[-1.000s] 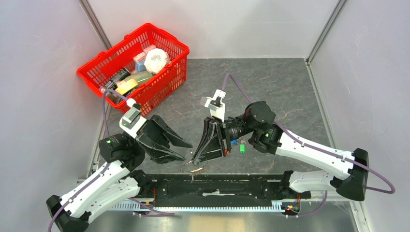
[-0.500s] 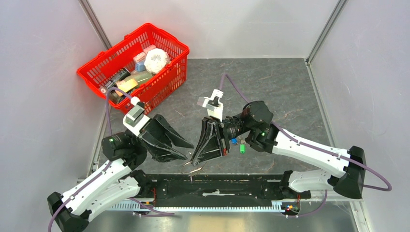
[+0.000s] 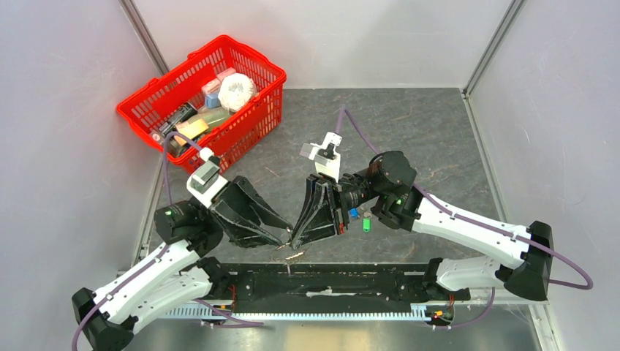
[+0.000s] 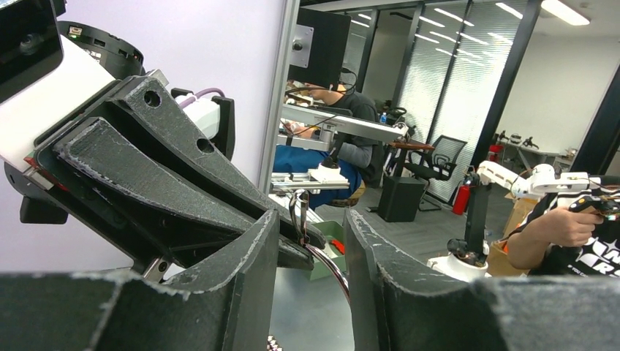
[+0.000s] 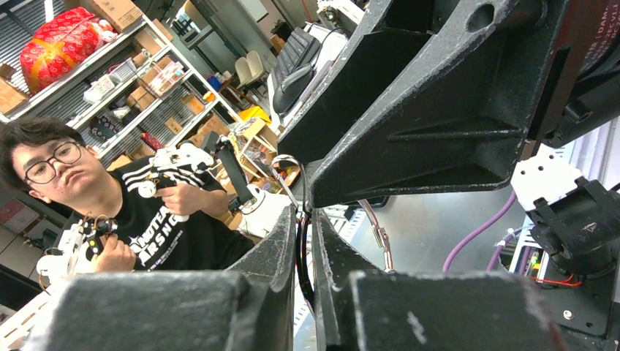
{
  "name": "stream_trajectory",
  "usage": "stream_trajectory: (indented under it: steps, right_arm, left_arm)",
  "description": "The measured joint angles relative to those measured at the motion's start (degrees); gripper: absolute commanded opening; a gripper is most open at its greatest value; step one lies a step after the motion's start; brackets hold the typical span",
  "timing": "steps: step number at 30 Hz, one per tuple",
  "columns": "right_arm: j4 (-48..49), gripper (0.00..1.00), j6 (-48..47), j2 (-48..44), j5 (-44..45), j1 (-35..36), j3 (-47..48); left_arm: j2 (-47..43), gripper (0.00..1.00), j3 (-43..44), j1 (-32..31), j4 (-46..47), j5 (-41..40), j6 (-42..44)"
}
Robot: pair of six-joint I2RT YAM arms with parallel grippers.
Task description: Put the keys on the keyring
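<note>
While your right claw [image 3: 294,236] is clenched on the keyring [image 4: 299,216], it holds the ring up over the near edge of the table [image 3: 439,124]. Your left claw [image 4: 313,216] meets it tip to tip, released, with its fingers apart on either side of the wire. 1 silver key [image 5: 381,238] dangles from the ring. The green key [image 3: 365,224] and blue key [image 3: 354,213] lie just beside your right wrist.

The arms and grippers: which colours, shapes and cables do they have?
The left arm and right arm have white shells, black joints and bases, and a small green light each. The left gripper and right gripper each have two black, rough, wedge-shaped fingers. A purple cable follows each arm; a white camera block sits on each wrist.
</note>
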Motion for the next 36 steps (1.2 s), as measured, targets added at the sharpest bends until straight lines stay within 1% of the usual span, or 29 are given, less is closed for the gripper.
stream_trajectory:
  steps: [5,9,13,18,22,24,26,27,28,32,36]
  right_arm:
    - [0.7,0.0,0.0,0.5,-0.1,0.0,0.3]
    - [1.0,0.0,0.1,1.1,-0.2,0.0,0.8]
    - [1.2,0.0,0.1,1.3,-0.5,0.0,0.8]
    - [1.5,0.0,0.0,1.3,-0.6,0.0,1.0]
    - [1.4,0.01,-0.2,1.3,-0.6,0.2,1.2]
    - [0.8,0.12,-0.7,1.3,-0.6,0.3,1.3]
    - [0.0,0.19,-1.2,1.2,-0.6,0.3,1.4]
    - [-0.8,0.27,-1.6,1.1,-0.6,0.3,1.5]
    - [-1.6,0.33,-2.1,0.8,-0.6,0.3,1.5]
    - [-11.6,0.44,-8.4,-2.9,1.9,0.2,1.7]
    - [-24.3,0.55,-16.9,-9.2,6.5,-0.1,2.7]
  left_arm:
    - [1.1,0.4,0.0,-0.2,1.7,0.0,-0.8]
    - [2.7,0.32,0.0,-0.4,3.6,0.1,-2.2]
    - [3.7,0.23,0.0,-0.7,5.5,0.2,-3.4]
    - [4.0,0.02,0.0,-1.0,7.0,0.4,-4.3]
    - [4.0,0.02,0.0,-1.3,8.0,0.5,-4.7]
    - [4.0,0.02,0.0,-1.3,8.2,0.8,-4.8]
    - [4.0,0.02,0.0,-1.2,8.2,1.1,-4.8]
    - [3.9,0.02,0.0,-1.2,7.9,1.3,-4.8]
    - [3.8,0.02,0.0,-1.3,7.0,1.3,-4.7]
    - [2.4,0.02,0.0,-1.4,1.9,1.4,-3.0]
    - [0.4,0.02,0.3,-1.4,-6.9,1.0,1.1]
